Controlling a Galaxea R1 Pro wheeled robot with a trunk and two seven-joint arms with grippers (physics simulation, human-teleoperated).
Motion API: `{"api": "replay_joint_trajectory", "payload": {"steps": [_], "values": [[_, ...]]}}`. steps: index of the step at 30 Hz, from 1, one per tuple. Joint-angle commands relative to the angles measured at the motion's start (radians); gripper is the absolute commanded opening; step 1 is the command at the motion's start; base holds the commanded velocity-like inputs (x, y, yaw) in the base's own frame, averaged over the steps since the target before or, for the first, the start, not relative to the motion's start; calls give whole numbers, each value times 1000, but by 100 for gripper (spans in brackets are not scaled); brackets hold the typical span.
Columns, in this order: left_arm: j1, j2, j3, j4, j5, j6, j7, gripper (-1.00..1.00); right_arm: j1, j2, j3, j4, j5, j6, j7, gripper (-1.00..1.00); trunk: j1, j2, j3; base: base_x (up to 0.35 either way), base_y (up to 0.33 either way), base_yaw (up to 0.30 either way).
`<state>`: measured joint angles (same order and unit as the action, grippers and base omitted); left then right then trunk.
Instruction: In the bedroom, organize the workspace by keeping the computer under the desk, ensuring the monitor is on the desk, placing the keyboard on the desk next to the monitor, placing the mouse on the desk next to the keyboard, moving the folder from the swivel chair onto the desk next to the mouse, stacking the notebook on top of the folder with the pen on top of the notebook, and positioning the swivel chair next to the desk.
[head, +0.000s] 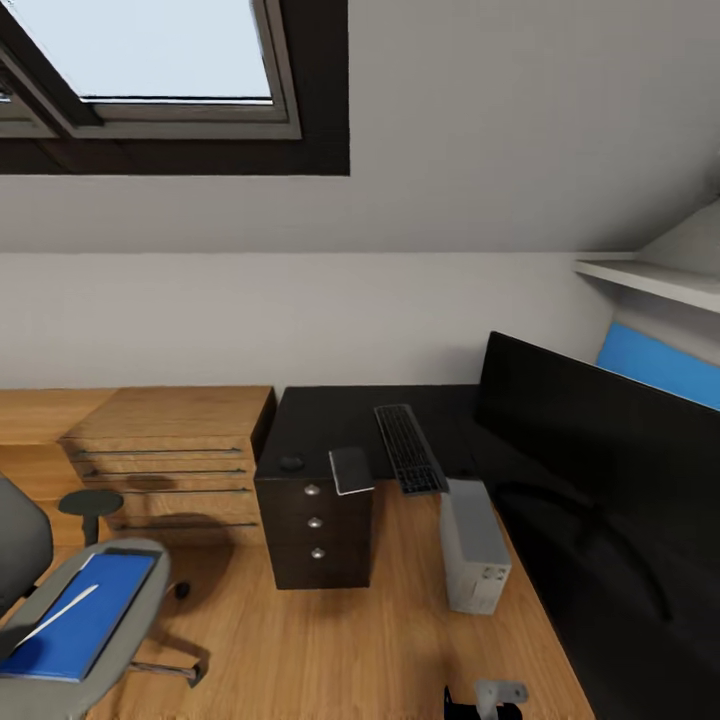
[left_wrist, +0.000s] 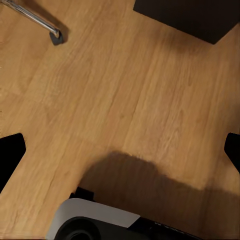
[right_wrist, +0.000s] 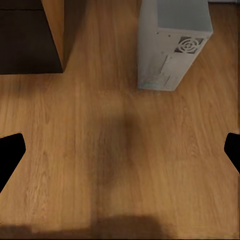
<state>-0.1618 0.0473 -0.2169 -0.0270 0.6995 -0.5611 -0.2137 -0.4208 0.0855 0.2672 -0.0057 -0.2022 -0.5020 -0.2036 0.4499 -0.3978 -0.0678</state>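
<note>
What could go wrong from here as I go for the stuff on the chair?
The pen lies loose on the folder on the chair seat; lifting the folder could roll it off. The chair stands on casters, so a push from a gripper may shift it. The notebook overhangs the desk edge above the drawers and looks easy to knock down while placing things.

No text, label, brand, number or sign can be read anywhere: the keyboard (head: 409, 449) shows only dark, blurred keys, and the computer (head: 473, 545) has plain vents and ports on its rear panel.
</note>
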Motion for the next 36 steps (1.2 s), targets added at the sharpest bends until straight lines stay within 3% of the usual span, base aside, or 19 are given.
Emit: {"api": "replay_joint_trajectory", "payload": {"steps": [1, 23, 36], "values": [[-1, 0, -6, 1, 11, -2, -7, 100, -1, 0, 9, 1, -8, -3, -3, 100, 0, -2, -2, -282, 0, -23], [-1, -3, -7, 1, 11, -2, -8, 100, 1, -1, 9, 4, -5, -4, -1, 100, 0, -2, -2, -70, -3, -3], [-1, -3, -7, 1, 11, -2, -7, 100, 1, 1, 9, 4, -5, -4, 63, 100, 0, -2, -2, -254, -84, 0]]}}
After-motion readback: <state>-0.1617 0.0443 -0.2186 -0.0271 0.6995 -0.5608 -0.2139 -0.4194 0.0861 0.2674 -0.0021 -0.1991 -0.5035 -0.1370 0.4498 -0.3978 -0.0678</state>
